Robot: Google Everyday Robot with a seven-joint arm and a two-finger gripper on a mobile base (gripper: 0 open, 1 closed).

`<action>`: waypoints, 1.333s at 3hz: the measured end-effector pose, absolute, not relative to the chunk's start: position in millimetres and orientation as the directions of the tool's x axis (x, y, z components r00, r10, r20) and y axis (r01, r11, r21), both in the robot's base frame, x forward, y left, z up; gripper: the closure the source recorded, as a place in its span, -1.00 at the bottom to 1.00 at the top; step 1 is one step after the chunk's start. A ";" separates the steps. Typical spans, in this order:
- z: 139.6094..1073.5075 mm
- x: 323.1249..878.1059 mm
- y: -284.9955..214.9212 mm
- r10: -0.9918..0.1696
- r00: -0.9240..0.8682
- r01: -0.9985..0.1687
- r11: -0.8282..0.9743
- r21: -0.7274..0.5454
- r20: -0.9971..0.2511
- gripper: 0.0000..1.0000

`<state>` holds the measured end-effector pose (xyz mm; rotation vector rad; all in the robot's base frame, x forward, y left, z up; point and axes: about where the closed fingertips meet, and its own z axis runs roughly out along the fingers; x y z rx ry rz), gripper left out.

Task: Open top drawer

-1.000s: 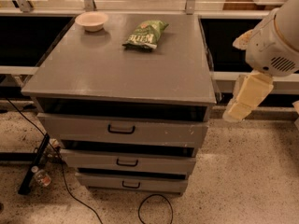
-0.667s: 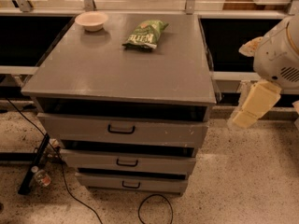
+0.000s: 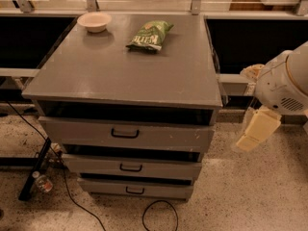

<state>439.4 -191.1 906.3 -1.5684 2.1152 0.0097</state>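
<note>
Now, floor nearest: a black cable (image 3: 159, 211) loops in front of the cabinet, and a small bottle (image 3: 42, 182) lies near left.
Lower drawers: the two narrower grey drawers (image 3: 159, 169) look pushed in and untouched.
Top drawer: the top drawer (image 3: 168, 136) sits at the cabinet front just under the surface, its black bar handle (image 3: 125, 134) at centre. Its front is where it was a second ago — not pulled yet.
Gripper: the gripper (image 3: 257, 130) hangs right of the cabinet, apart from it and about level with the top drawer. It is spread open.
Change: over the last second it has dropped from surface height to drawer height, drifting slightly right.
Meaning: this is likely the approach — it would next have to swing left to the handle.
Surface: the grey surface (image 3: 120, 76) carries a green chip bag (image 3: 150, 35) far centre and a bowl (image 3: 95, 21) far left, both unmoved.
</note>
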 end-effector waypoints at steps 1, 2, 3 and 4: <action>889.8 441.6 -187.6 -0.871 -0.239 -0.891 0.373 -0.260 -0.430 -1.00; 872.3 443.9 -182.6 -0.844 -0.258 -0.887 0.400 -0.231 -0.471 -1.00; 852.2 446.5 -177.0 -0.821 -0.271 -0.890 0.413 -0.195 -0.503 -1.00; 821.3 445.2 -167.2 -0.788 -0.257 -0.911 0.391 -0.133 -0.559 -1.00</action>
